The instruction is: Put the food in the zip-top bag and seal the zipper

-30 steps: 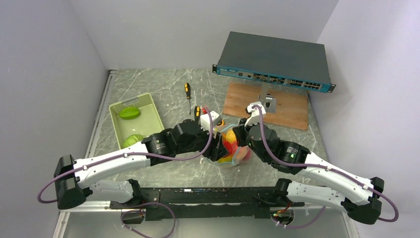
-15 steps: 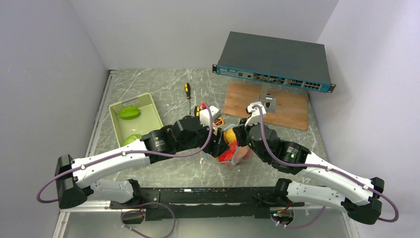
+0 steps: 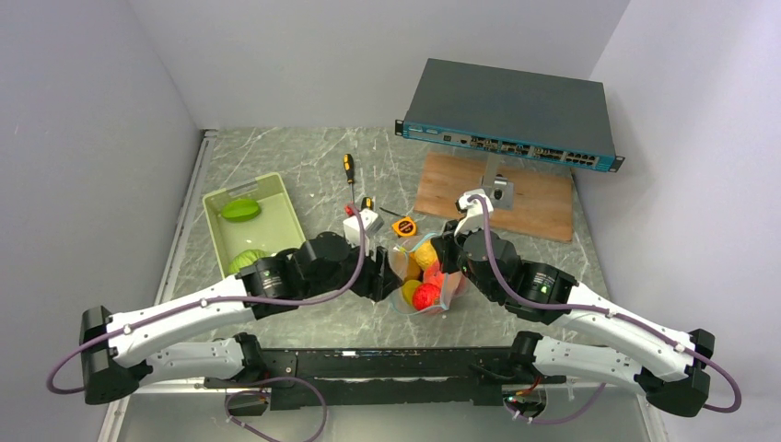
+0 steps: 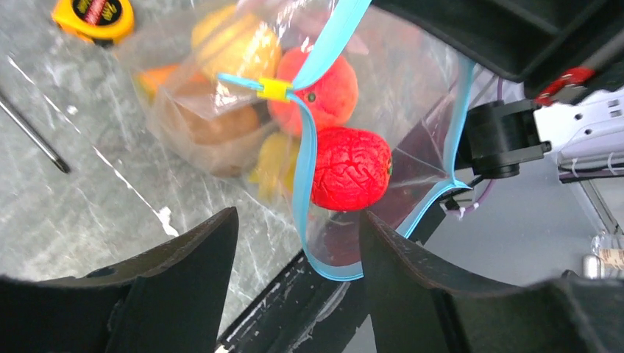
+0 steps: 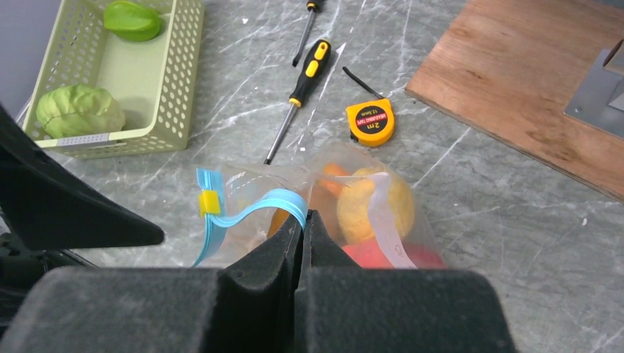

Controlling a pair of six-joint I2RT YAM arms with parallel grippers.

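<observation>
The zip-top bag (image 3: pixel 411 273) hangs from my right gripper (image 5: pixel 303 215), which is shut on the teal zipper (image 5: pixel 250 206) near its yellow slider (image 5: pixel 210 202). Through the clear plastic I see the food: a red fruit (image 4: pixel 349 169), an orange-red one (image 4: pixel 324 95) and a yellow one (image 5: pixel 371 202). My left gripper (image 4: pixel 298 217) stands open just left of the bag. A loose loop of the zipper (image 4: pixel 302 184) hangs between its fingers, untouched. In the top view the left gripper (image 3: pixel 385 279) and right gripper (image 3: pixel 447 267) flank the bag.
A pale green tray (image 3: pixel 241 187) at the left holds two green fruits (image 3: pixel 241 210). Behind the bag lie a yellow tape measure (image 3: pixel 402 226) and screwdrivers (image 3: pixel 349 175). A wooden board (image 3: pixel 530 198) and a network switch (image 3: pixel 511 115) stand at the back right.
My left arm has moved a little to the left, still close beside the bag. The bag now hangs fuller from the right gripper, and the tape measure has come into sight.
</observation>
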